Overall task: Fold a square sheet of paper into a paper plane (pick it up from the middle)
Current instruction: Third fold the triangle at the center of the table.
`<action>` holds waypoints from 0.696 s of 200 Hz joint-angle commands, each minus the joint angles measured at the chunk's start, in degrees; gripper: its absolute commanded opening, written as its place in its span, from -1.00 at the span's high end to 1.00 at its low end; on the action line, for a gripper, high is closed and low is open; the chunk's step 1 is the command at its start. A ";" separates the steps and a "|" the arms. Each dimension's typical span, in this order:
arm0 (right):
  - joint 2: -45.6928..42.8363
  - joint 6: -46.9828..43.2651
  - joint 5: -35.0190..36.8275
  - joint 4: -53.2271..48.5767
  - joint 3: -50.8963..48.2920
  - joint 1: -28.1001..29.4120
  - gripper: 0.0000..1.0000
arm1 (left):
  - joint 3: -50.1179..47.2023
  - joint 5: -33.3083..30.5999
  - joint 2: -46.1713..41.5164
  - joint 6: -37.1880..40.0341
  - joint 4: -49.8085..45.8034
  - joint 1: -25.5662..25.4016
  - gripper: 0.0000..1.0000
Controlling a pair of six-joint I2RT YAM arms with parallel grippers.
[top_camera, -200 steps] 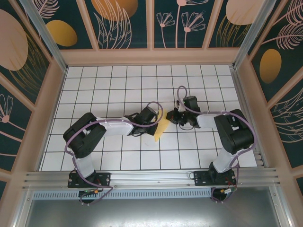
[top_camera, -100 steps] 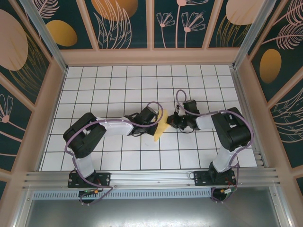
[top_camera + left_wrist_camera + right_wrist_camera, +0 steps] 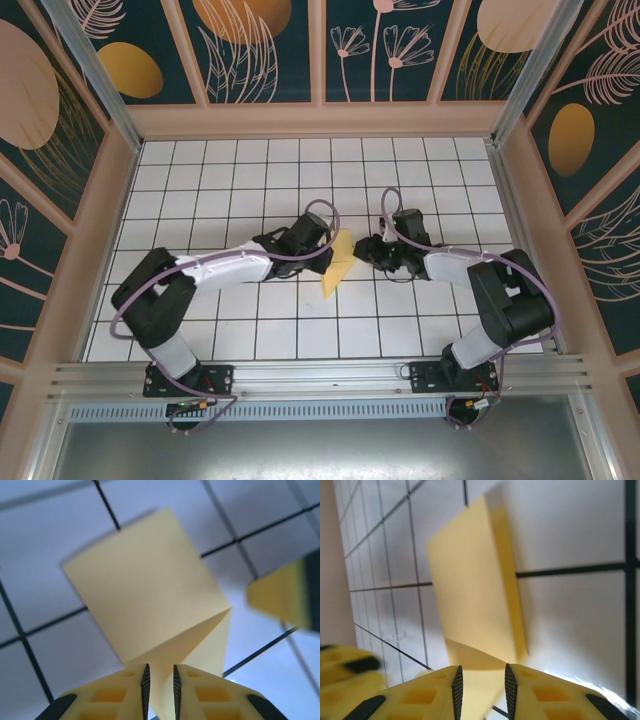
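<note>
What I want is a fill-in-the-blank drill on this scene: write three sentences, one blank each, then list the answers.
1. The folded sheet of paper is pale ___ in colour.
2. The right gripper faces the left gripper with the sheet of ___ between them.
3. The table is white, marked with a black ___ of lines.

Missing words: yellow; paper; grid.
</note>
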 commanded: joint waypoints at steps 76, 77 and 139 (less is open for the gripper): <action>3.31 1.53 -5.31 6.38 -1.58 1.10 0.22 | 1.28 14.07 2.40 -5.53 3.01 -0.11 0.84; 3.36 1.55 -5.25 6.29 -1.52 1.12 0.22 | 1.28 13.94 2.45 -5.53 2.92 -0.13 0.85; 5.36 1.73 -4.53 6.59 -1.15 1.76 0.21 | 1.17 6.31 7.72 -6.66 0.93 -0.09 0.95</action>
